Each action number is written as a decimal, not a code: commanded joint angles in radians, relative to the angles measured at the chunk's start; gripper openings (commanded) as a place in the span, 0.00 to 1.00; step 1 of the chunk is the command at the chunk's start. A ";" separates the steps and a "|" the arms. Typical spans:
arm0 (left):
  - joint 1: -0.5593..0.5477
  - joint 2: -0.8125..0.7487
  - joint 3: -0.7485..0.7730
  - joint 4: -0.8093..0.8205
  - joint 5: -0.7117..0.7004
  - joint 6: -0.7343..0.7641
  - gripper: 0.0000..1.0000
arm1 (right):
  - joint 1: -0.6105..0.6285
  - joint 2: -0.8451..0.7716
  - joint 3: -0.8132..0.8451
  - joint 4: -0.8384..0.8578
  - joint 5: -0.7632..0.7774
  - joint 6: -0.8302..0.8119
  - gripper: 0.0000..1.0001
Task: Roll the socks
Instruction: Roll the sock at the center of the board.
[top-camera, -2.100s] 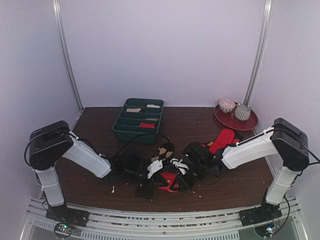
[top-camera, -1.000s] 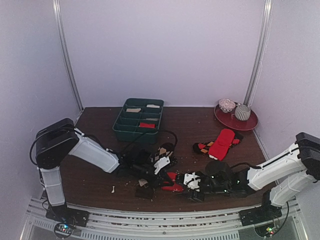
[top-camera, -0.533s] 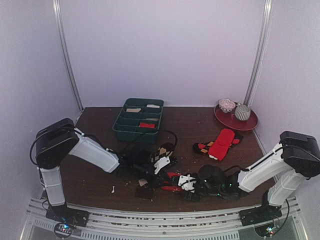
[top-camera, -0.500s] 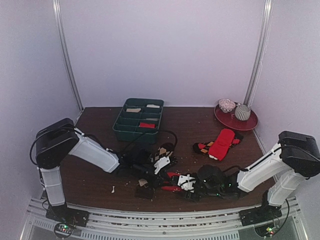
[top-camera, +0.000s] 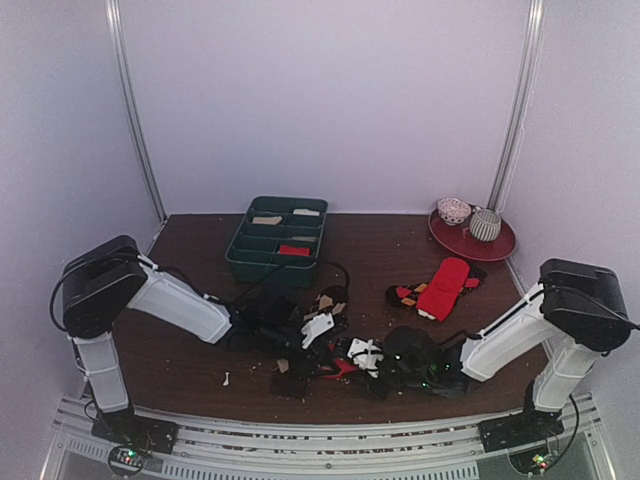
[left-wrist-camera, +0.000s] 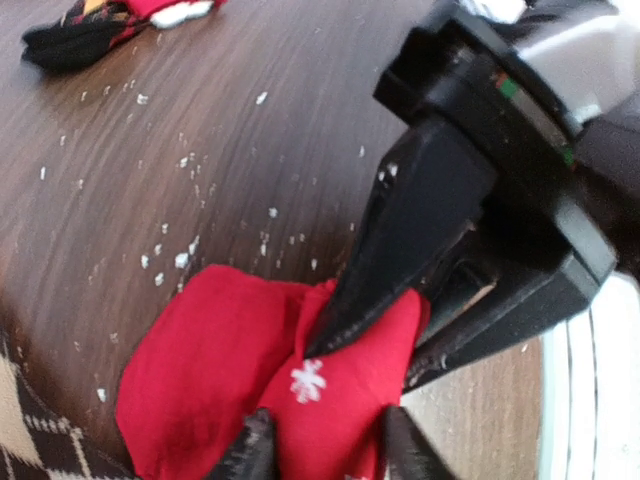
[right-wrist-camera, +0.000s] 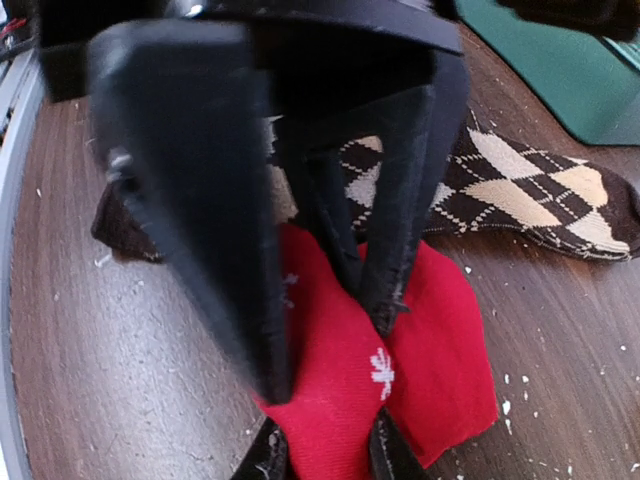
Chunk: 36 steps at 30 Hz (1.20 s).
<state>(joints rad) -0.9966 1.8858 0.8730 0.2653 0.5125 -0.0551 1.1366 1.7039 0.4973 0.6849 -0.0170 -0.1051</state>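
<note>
A bright red sock (top-camera: 338, 368) with white snowflakes lies bunched near the table's front middle. Both grippers meet on it. My left gripper (left-wrist-camera: 325, 452) stands open, its fingertips on either side of a raised red fold (left-wrist-camera: 330, 400). From the other side my right gripper (right-wrist-camera: 325, 452) is shut on the same fold (right-wrist-camera: 350, 390), and its black fingers (left-wrist-camera: 420, 220) show large in the left wrist view. The left gripper's fingers (right-wrist-camera: 200, 200) fill the right wrist view. A brown argyle sock (right-wrist-camera: 520, 190) lies flat just behind the red one (top-camera: 325, 300).
A green divided tray (top-camera: 240, 262) stands at the back middle. At the back right a red plate (top-camera: 500, 248) carries a bowl and a cup. A plain red sock on a dark one (top-camera: 440, 285) lies right of centre. White lint specks (left-wrist-camera: 180, 260) dot the wood.
The right arm has stayed at the red sock, and its jaws have closed on the fold. The left jaws have spread apart.
</note>
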 joint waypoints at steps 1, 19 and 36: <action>-0.023 -0.045 -0.037 -0.171 -0.077 0.062 0.50 | -0.034 0.044 -0.008 -0.229 -0.134 0.190 0.13; 0.021 -0.318 -0.150 0.033 -0.125 0.163 0.78 | -0.156 0.112 0.042 -0.476 -0.501 0.547 0.13; 0.060 -0.076 -0.141 0.138 0.021 0.109 0.45 | -0.202 0.200 0.091 -0.608 -0.563 0.542 0.13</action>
<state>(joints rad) -0.9394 1.7958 0.7437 0.3466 0.5030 0.0666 0.9329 1.8011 0.6666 0.4526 -0.6083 0.4236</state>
